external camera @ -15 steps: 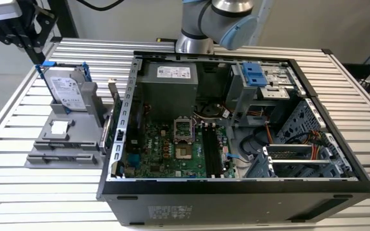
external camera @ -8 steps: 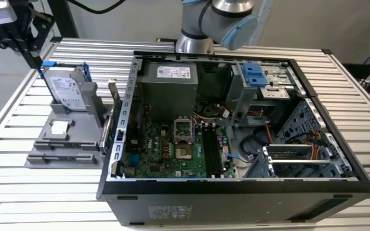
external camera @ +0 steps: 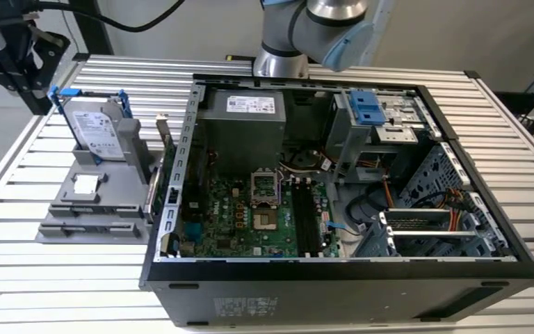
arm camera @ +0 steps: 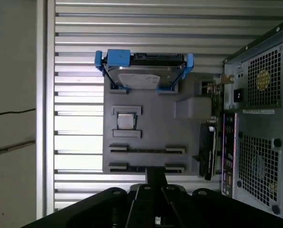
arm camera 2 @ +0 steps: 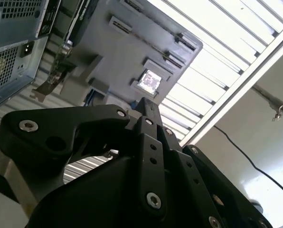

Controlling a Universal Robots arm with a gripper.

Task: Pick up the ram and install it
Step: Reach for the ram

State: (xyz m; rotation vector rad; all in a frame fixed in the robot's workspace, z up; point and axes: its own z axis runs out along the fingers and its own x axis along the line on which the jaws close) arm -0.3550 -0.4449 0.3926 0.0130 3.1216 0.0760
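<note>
My gripper (external camera: 28, 76) hangs high at the exterior view's upper left, above and off the grey holder block (external camera: 91, 202). In both wrist views its black fingers (arm camera 2: 148, 111) meet at the tips with nothing seen between them, so it is shut and empty. The gripper's tip (arm camera: 155, 175) points over the holder block (arm camera: 146, 114), whose two long slot rows (arm camera: 146, 150) look bare. The ram is hidden or out of view. The long black motherboard slots (external camera: 304, 217) lie inside the open computer case (external camera: 341, 268).
A silver hard drive in a blue frame (external camera: 95, 129) leans at the back of the holder block. A card with a metal bracket (arm camera: 209, 145) lies between block and case. The arm's base (external camera: 281, 59) stands behind the case on the slatted metal table (external camera: 53, 292).
</note>
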